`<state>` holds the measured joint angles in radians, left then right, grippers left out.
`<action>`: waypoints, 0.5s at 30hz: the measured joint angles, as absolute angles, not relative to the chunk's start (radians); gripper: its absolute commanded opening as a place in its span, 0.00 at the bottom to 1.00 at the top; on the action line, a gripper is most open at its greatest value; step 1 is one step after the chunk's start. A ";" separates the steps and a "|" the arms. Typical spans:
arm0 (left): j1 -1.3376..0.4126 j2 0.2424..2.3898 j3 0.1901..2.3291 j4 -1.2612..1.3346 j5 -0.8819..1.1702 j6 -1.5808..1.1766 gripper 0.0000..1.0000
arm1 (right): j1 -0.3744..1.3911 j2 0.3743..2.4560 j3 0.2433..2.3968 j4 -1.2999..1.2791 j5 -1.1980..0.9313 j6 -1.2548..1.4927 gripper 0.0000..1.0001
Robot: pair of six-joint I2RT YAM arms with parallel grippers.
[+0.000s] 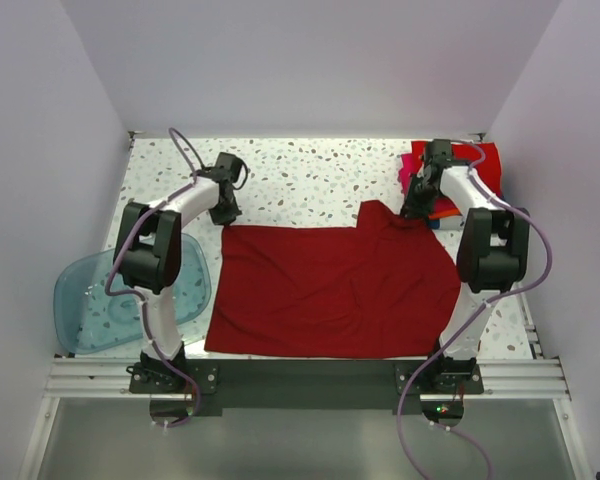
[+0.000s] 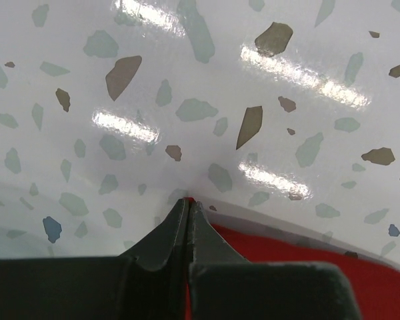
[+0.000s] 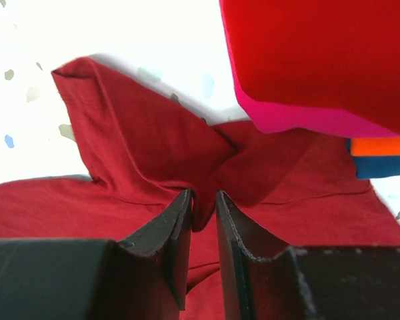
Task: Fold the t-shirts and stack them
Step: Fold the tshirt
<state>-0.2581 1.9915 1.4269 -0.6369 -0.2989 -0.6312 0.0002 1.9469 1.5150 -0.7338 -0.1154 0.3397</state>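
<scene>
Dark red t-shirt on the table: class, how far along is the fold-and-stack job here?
Done: a pile of folded shirts sits at the far right corner. In hand: the dark red shirt lies spread out, unfolded. The right gripper has its jaws apart around a bunched fold, and the left gripper is shut at its far left edge. Left: folding it and adding it to the pile.

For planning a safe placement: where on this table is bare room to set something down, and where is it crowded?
Free: the table strip beyond the dark red shirt, bordered by the back wall, left claw and folded stack. Crowded: far right corner, with stack and right claw; near left, with the blue tub.
</scene>
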 measured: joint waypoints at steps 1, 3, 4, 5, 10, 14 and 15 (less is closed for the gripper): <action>-0.258 1.987 1.427 -0.637 -0.299 -0.631 0.00 | 0.000 1.950 1.510 -0.734 -0.118 0.340 0.22; -0.258 1.980 1.426 -0.636 -0.299 -0.631 0.00 | 0.000 1.956 1.500 -0.731 -0.120 0.338 0.15; -0.258 1.976 1.424 -0.636 -0.299 -0.631 0.00 | 0.000 1.959 1.495 -0.730 -0.123 0.337 0.04; -0.258 1.971 1.420 -0.635 -0.298 -0.631 0.00 | 0.000 1.960 1.490 -0.730 -0.123 0.334 0.00; -0.258 1.926 1.379 -0.629 -0.291 -0.630 0.00 | 0.000 1.960 1.459 -0.727 -0.124 0.335 0.00; -0.258 1.864 1.335 -0.616 -0.284 -0.619 0.00 | 0.000 1.940 1.426 -0.742 -0.122 0.327 0.00; -0.258 1.847 1.325 -0.614 -0.281 -0.616 0.00 | 0.000 1.926 1.416 -0.748 -0.120 0.323 0.00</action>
